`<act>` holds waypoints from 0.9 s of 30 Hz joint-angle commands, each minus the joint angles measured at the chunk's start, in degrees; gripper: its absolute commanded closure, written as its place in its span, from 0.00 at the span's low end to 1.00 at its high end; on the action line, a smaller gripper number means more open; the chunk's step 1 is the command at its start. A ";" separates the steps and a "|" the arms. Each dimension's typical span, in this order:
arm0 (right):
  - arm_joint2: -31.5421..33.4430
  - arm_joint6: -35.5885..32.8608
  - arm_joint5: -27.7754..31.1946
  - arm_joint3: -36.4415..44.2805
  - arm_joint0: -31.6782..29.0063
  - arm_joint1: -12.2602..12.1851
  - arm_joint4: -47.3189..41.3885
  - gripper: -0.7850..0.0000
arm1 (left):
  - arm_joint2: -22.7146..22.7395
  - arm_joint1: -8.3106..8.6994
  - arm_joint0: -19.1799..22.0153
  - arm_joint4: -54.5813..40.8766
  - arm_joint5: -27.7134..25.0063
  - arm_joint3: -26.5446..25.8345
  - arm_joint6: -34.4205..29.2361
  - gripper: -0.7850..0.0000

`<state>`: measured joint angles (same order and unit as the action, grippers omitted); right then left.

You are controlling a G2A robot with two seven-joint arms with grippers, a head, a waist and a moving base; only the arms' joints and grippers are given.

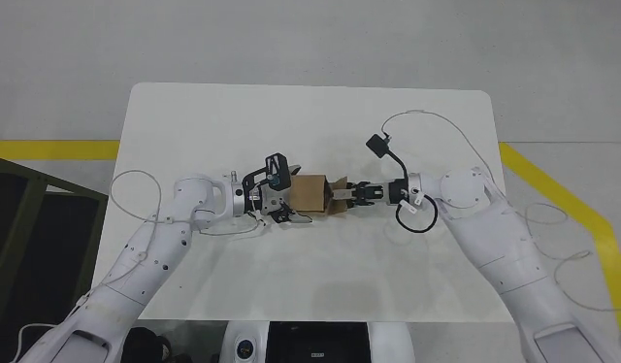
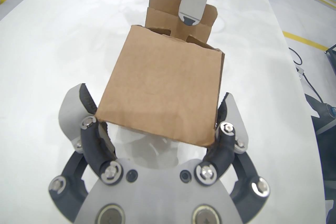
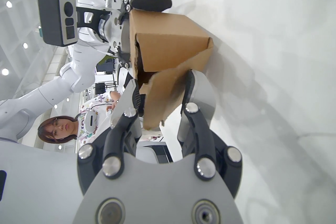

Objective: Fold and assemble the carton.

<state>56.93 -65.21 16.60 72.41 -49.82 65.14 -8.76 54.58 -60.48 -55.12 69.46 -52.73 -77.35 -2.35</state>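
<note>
A small brown carton (image 1: 310, 193) is held up over the middle of the white table (image 1: 310, 120). My left gripper (image 1: 281, 204) holds its closed end, one finger pressed on each side wall, as the left wrist view shows for the carton (image 2: 162, 83) and the left gripper (image 2: 155, 107). At the carton's open end my right gripper (image 1: 342, 194) is part open around a flap (image 3: 162, 96), with a finger on each face of it. The right gripper (image 3: 161, 92) sits right at the opening of the carton (image 3: 168, 43), and the flap (image 2: 181, 12) juts outward.
A black cable loop (image 1: 417, 217) hangs from the right wrist just above the table. A thin white wire (image 1: 131, 193) curls off the table's left edge. Bare table surface stretches beyond the carton and in front of it.
</note>
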 commanded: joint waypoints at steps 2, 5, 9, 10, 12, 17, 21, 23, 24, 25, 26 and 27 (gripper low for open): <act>-0.71 -0.09 0.17 0.37 0.53 0.23 -0.44 0.58 | 0.02 -0.03 -0.01 0.16 -0.05 0.04 -0.07 0.00; -1.13 -0.25 0.43 0.35 0.93 0.40 -1.02 0.56 | 0.00 -0.07 -0.03 0.23 -0.13 0.20 -0.09 0.00; -1.12 -0.06 0.95 0.03 1.10 0.48 -1.93 0.55 | -0.03 -0.13 0.07 0.36 -0.21 0.36 -0.19 0.00; -1.05 -0.04 1.14 -0.03 1.01 0.49 -2.34 0.55 | -0.02 -0.15 0.07 0.28 -0.26 0.46 -0.22 0.00; -0.82 -0.05 1.70 -0.17 0.79 0.49 -3.41 0.56 | -0.04 -0.18 0.11 0.31 -0.24 0.48 -0.38 0.00; -0.85 -0.90 2.79 -1.55 0.64 0.57 -5.33 0.64 | -0.06 -0.24 0.15 0.54 -0.39 0.48 -0.38 0.00; -1.43 -0.98 3.02 -2.76 1.02 0.79 -5.86 0.67 | -0.03 -0.28 0.13 0.67 -0.33 0.49 -0.43 0.00; -1.72 -1.11 2.87 -3.43 1.27 0.89 -5.94 0.67 | -0.03 -0.29 0.13 0.73 -0.43 0.49 -0.48 0.00; -1.92 -1.25 2.53 -3.69 1.45 0.93 -5.73 0.67 | -0.02 -0.30 0.14 0.73 -0.45 0.50 -0.48 0.00; -2.07 -1.29 2.28 -3.85 1.59 0.98 -5.65 0.67 | -0.02 -0.31 0.13 0.74 -0.46 0.50 -0.49 0.00; -2.20 -1.33 2.10 -3.98 1.72 1.01 -5.48 0.67 | -0.01 -0.32 0.12 0.75 -0.47 0.50 -0.49 0.00; -2.31 -1.39 1.94 -4.04 1.87 1.02 -5.18 0.67 | 0.00 -0.33 0.12 0.76 -0.47 0.50 -0.50 0.00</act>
<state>54.73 -66.54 18.73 68.44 -48.11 66.14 -14.24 54.57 -60.80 -54.99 70.21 -53.20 -76.85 -2.84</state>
